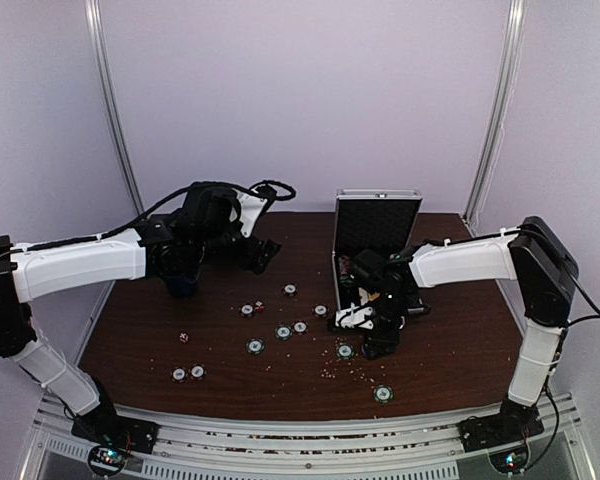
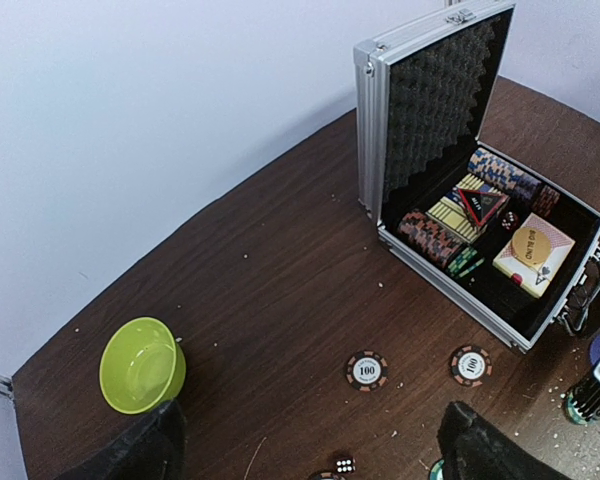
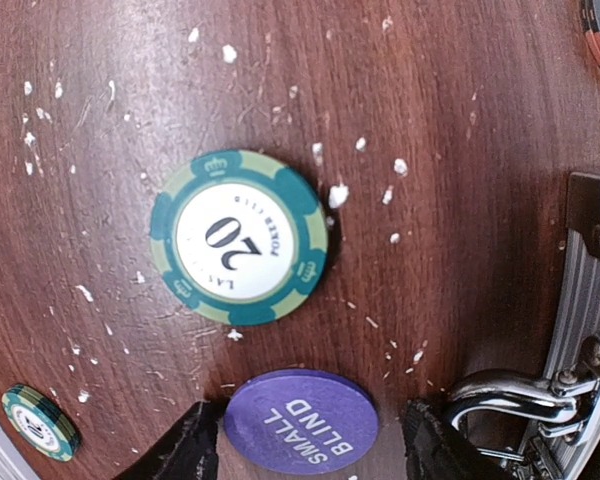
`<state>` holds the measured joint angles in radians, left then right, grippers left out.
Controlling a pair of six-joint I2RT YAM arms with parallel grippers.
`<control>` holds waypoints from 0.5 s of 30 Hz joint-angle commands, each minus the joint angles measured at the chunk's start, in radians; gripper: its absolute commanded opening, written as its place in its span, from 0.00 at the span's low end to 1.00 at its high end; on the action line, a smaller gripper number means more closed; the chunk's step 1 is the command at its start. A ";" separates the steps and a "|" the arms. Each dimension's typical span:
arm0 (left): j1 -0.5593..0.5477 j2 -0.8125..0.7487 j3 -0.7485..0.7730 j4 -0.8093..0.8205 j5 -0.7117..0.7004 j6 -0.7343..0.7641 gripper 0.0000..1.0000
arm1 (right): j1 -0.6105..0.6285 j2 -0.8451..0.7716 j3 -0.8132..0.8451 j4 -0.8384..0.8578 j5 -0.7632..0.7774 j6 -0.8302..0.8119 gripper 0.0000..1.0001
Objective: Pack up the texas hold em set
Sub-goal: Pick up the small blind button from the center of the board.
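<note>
The silver case (image 1: 377,215) stands open at the back right, its black tray (image 2: 460,300) holding rows of chips, card boxes and a dealer button. Several chips (image 1: 283,332) and dice (image 1: 183,337) lie scattered on the brown table. My right gripper (image 3: 310,445) hangs in front of the case, jaws open around a purple "SMALL BLIND" button (image 3: 300,420). The left finger touches the button's edge; a gap shows at the right finger. A green "20" chip (image 3: 238,237) lies just beyond. My left gripper (image 2: 315,450) is open and empty over two "100" chips (image 2: 366,371).
A lime-green bowl (image 2: 142,365) sits by the left gripper's left finger. The case handle (image 3: 520,395) lies close to my right gripper's right finger. A small chip stack (image 3: 42,422) stands near the front edge. Crumbs dot the table.
</note>
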<state>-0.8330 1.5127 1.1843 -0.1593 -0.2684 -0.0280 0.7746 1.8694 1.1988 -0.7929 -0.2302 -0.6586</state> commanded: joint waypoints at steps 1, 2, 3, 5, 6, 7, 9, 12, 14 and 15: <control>-0.002 -0.015 -0.002 0.018 0.011 0.011 0.90 | 0.015 0.041 -0.059 -0.052 0.022 0.002 0.65; -0.002 -0.014 -0.001 0.019 0.011 0.011 0.90 | 0.016 0.039 -0.065 -0.048 0.026 0.003 0.66; -0.002 -0.015 -0.001 0.018 0.012 0.011 0.90 | 0.018 0.036 -0.069 -0.048 0.030 0.004 0.66; -0.002 -0.013 0.000 0.018 0.016 0.011 0.90 | 0.018 0.033 -0.076 -0.045 0.034 0.004 0.66; -0.002 -0.014 0.000 0.018 0.016 0.011 0.90 | 0.019 0.033 -0.078 -0.049 0.031 0.004 0.65; -0.002 -0.011 0.000 0.017 0.016 0.010 0.90 | 0.020 0.033 -0.079 -0.049 0.029 0.003 0.65; -0.002 -0.012 0.000 0.017 0.016 0.011 0.90 | 0.020 0.036 -0.082 -0.046 0.030 0.008 0.63; -0.002 -0.011 0.000 0.017 0.016 0.010 0.90 | 0.020 0.045 -0.082 -0.032 0.049 0.022 0.58; -0.002 -0.012 0.000 0.017 0.016 0.010 0.90 | 0.021 0.049 -0.080 -0.031 0.050 0.026 0.55; -0.002 -0.011 -0.001 0.017 0.015 0.012 0.90 | 0.020 0.049 -0.079 -0.031 0.051 0.028 0.53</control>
<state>-0.8330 1.5127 1.1843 -0.1593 -0.2657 -0.0277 0.7876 1.8568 1.1748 -0.7738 -0.2077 -0.6476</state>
